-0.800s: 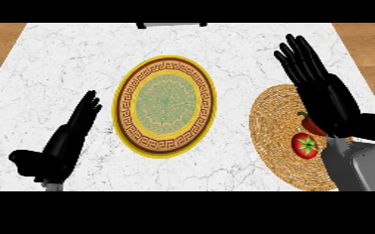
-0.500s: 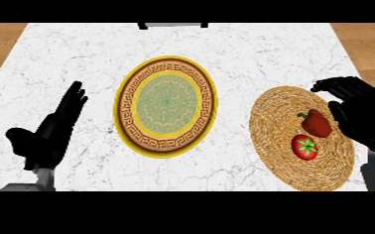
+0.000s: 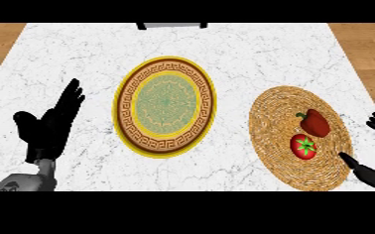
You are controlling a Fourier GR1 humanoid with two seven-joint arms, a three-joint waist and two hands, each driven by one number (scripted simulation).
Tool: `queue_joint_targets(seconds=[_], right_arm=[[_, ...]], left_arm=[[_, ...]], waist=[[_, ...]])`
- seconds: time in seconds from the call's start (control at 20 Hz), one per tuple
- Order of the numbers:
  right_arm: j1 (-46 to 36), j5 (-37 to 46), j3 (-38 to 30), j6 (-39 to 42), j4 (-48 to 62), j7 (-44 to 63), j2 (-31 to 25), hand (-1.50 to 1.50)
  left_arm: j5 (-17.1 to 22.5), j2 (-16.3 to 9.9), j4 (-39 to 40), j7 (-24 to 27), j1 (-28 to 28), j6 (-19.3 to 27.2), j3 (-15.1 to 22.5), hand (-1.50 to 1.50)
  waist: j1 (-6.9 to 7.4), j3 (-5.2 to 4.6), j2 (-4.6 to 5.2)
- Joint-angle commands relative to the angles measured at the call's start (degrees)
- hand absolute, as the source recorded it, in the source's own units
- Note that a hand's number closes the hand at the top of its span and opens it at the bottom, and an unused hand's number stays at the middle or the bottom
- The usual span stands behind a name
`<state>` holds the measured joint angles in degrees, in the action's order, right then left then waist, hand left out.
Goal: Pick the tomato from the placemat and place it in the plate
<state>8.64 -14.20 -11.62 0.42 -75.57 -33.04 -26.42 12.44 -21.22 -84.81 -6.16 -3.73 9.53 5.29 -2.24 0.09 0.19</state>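
At the view's left the left hand (image 3: 47,129) rests open, fingers up, on the white worktop (image 3: 81,54), beside the plate (image 3: 126,124), which holds nothing. The pick looks not yet begun — the tomato (image 3: 303,146) lies on the placemat (image 3: 275,124) just below a red pepper (image 3: 315,123), untouched. Only fingertips of the right hand (image 3: 359,169) show at the right edge — whether it is wide or curled I cannot tell — and it must come over the tomato and close round it.

Even, bright, diffuse light fills your head view; the white marble counter (image 3: 219,44) shows no glare. Shadows are nearly absent (only faint shading beneath the plate (image 3: 165,106)). Edges look soft throughout.
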Motion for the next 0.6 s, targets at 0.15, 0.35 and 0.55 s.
queue_joint_targets(seconds=[0.15, 0.35, 0.55], right_arm=[[6.97, 11.10, 2.02, -2.25, 3.19, -7.69, -2.04, -1.50], [10.95, 13.55, 2.42, -1.90, -3.17, -1.50, -4.70, -1.50], [7.71, 15.52, 2.90, -1.61, -11.09, 10.35, -6.21, -1.50]], left_arm=[[-0.53, -1.78, -0.11, -5.73, -4.68, -1.60, -1.25, 0.00], [-2.04, 1.46, 5.93, -0.83, -5.08, -1.68, -1.40, 0.00], [-2.90, 2.34, 2.45, -1.82, -3.25, -1.48, -1.75, 0.00]], waist=[[1.81, -0.09, -0.23], [1.58, -0.15, -0.21], [2.07, -0.14, -0.26]])
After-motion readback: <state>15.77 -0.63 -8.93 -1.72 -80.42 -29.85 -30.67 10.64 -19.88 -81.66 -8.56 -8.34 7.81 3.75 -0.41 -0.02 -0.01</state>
